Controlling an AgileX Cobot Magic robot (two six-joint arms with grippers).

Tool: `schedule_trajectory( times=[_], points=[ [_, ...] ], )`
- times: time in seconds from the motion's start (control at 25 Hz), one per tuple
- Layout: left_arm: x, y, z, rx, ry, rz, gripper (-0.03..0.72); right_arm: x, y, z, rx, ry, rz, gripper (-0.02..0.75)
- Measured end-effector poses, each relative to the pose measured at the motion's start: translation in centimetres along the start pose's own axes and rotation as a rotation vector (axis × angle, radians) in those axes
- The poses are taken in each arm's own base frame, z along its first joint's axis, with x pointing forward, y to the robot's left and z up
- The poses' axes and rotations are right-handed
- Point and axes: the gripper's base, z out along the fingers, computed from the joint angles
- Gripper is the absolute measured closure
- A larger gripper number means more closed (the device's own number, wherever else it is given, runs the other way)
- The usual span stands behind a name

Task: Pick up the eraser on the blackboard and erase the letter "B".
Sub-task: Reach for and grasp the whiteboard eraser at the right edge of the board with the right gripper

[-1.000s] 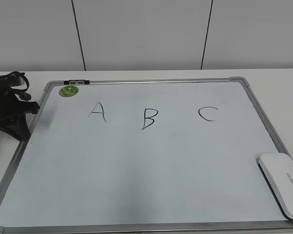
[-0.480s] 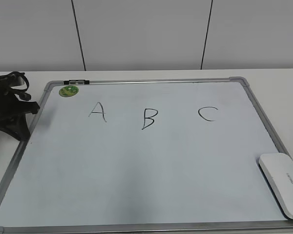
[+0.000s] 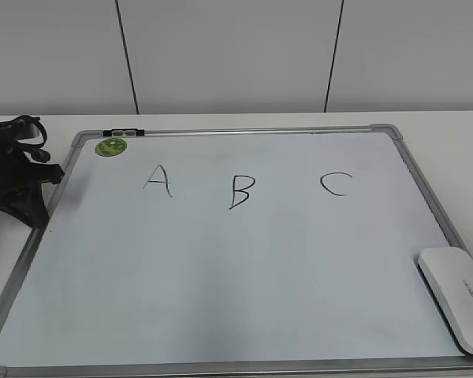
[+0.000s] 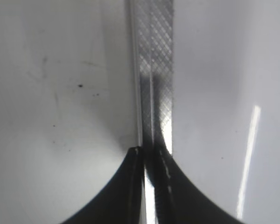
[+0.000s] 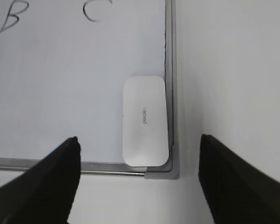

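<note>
The eraser (image 3: pixel 457 298), a white rounded block, lies flat on the near right corner of the blackboard (image 3: pixel 236 268). The letter "B" (image 3: pixel 240 190) is written in the board's upper middle, between "A" and "C". My right gripper (image 5: pixel 140 139) is open and empty. It hovers above the board's near right corner, with the eraser (image 5: pixel 145 120) just ahead between the fingers and "B" (image 5: pixel 10 15) at the top left. It is out of the exterior view. My left gripper (image 3: pixel 27 209) rests at the board's left frame. Its fingers (image 4: pixel 149 151) are closed together and hold nothing.
A round green magnet (image 3: pixel 111 146) sits in the board's far left corner, with a marker (image 3: pixel 123 132) on the top frame beside it. "A" (image 3: pixel 158 181) and "C" (image 3: pixel 336 183) flank the "B". White table surrounds the board and a white wall stands behind.
</note>
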Motion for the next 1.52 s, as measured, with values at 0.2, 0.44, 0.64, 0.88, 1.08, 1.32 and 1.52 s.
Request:
schedule_trajectory(
  times=[0.2, 0.44, 0.64, 0.88, 1.08, 1.32, 1.52],
  points=[
    [0.0, 0.0, 0.0, 0.001, 0.002, 0.0, 0.656, -2.3, -0.2, 5.1, -0.009, 0.22, -0.021, 0.151],
    [0.0, 0.0, 0.0, 0.002, 0.002, -0.001, 0.656, -3.7, -0.4, 10.9, -0.018, 0.422, -0.018, 0.151],
    [0.0, 0.0, 0.0, 0.002, 0.002, -0.001, 0.656, -3.1, -0.5, 14.7, -0.023, 0.522, -0.004, 0.15],
    [0.0, 0.0, 0.0, 0.004, 0.002, -0.002, 0.656, -2.2, -0.7, 18.2, -0.02, 0.586, 0.004, 0.15],
    [0.0, 0.0, 0.0, 0.004, 0.002, -0.002, 0.656, -1.9, -0.8, 20.2, -0.015, 0.584, 0.002, 0.15],
    [0.0, -0.1, 0.0, 0.006, 0.002, -0.004, 0.656, -1.1, -0.9, 21.8, -0.011, 0.621, -0.004, 0.15],
    [0.0, -0.1, 0.0, 0.006, 0.002, -0.004, 0.656, -0.9, -0.9, 22.2, -0.011, 0.633, -0.003, 0.15]
  ],
)
